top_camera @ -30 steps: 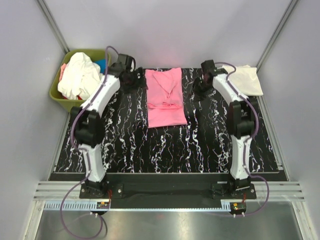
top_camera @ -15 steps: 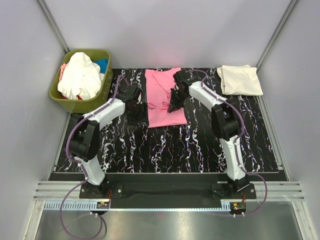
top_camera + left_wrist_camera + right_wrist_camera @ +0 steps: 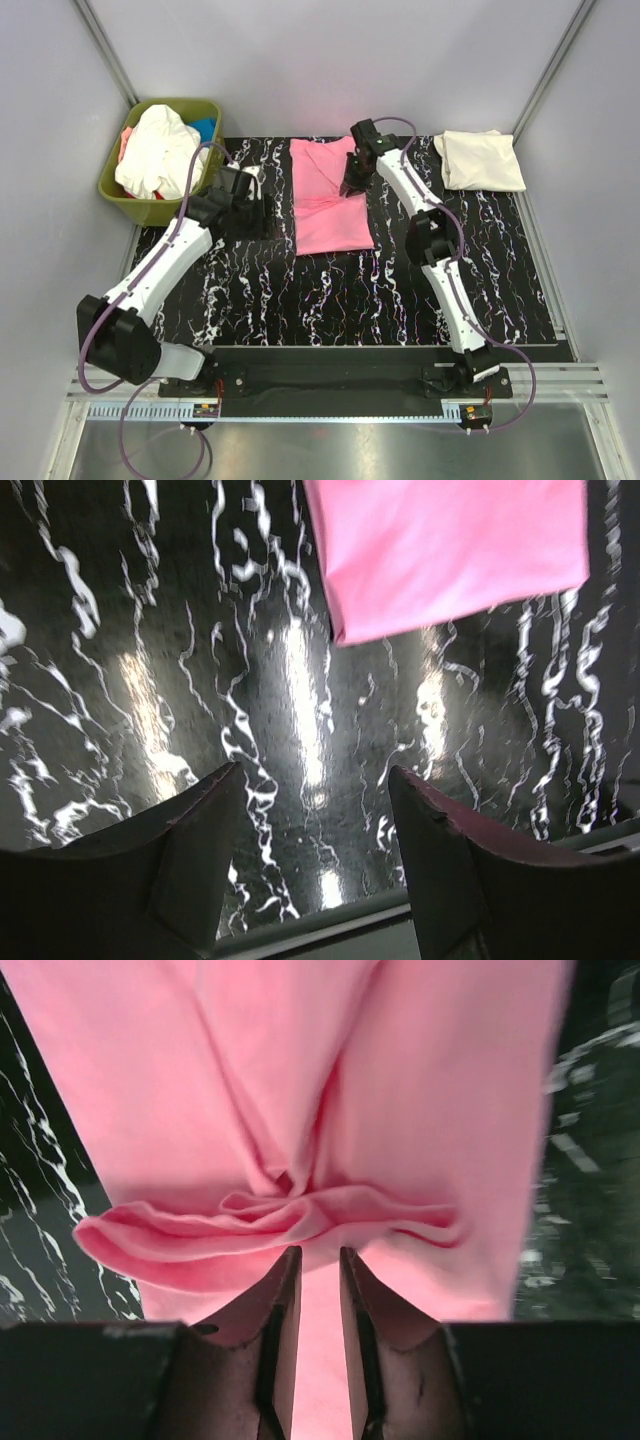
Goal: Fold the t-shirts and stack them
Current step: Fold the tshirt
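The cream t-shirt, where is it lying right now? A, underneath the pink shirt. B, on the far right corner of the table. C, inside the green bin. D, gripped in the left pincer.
B: the top view shows the folded cream t-shirt flat on the far right corner of the table, apart from the pink t-shirt in the middle.

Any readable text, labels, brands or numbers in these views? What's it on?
None can be read in any view.
Pink shirt, cream shirt, green bin: no print or label showing.
Small boards on the near rail: any marking is too small to read.
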### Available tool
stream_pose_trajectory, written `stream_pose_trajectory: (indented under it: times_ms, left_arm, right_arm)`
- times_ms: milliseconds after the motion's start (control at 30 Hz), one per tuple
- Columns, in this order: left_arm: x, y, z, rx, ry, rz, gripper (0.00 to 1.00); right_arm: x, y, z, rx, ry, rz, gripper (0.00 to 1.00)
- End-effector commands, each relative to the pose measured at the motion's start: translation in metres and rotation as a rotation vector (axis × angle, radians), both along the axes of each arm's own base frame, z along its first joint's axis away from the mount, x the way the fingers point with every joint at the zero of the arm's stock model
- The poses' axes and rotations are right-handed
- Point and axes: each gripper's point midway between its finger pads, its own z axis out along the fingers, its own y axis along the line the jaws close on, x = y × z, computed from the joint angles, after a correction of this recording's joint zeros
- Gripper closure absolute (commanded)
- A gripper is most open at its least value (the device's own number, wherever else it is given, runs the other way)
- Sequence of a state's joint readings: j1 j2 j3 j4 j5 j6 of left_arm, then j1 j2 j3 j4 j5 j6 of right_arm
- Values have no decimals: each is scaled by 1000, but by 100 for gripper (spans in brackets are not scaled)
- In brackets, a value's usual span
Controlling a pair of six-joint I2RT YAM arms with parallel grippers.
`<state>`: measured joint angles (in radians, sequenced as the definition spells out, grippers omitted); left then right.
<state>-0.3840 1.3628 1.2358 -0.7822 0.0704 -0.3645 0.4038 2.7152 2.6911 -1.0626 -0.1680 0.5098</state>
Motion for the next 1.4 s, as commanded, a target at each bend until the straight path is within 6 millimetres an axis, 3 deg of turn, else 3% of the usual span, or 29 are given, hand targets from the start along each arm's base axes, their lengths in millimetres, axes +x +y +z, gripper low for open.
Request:
stream_pose_trajectory:
  times_ms: [0, 33, 133, 200, 267, 400, 500, 700, 867, 1000, 1100, 1367]
  left_arm:
    - [0, -11, -21, -57, 37, -2, 36]
    - [2, -14, -22, -69, 36, -1, 36]
    - [11, -26, -27, -104, 40, -3, 40]
    - [19, -39, -31, -145, 47, -12, 42]
    - [23, -52, -39, -183, 74, -15, 46]
    - [35, -79, -48, -257, 93, -45, 51]
    - [41, -91, -60, -275, 126, -49, 54]
    - [49, -102, -79, -280, 157, -49, 57]
    - [45, -100, -106, -248, 206, -45, 58]
    - [36, -92, -127, -208, 242, -42, 59]
    - [23, -85, -140, -184, 274, -42, 60]
    - [-23, -68, -156, -116, 323, -53, 61]
  right_arm:
    - [41, -42, 59, 11, -176, -70, 68]
    - [44, -44, 80, 25, -227, -66, 68]
    - [31, -50, 111, 17, -271, -35, 70]
    - [16, -51, 120, 32, -260, -21, 75]
    - [-14, -51, 121, 83, -218, -24, 84]
    - [-72, -43, 100, 215, -127, -3, 87]
    - [-109, -45, 60, 239, -22, 17, 94]
    - [-130, -43, 18, 238, 100, 75, 99]
    - [-133, -63, -14, 156, 149, 29, 100]
    - [-148, -78, -35, 93, 196, 18, 100]
    - [-164, -85, -43, 75, 216, 37, 100]
    - [-185, -112, -40, -49, 222, 11, 99]
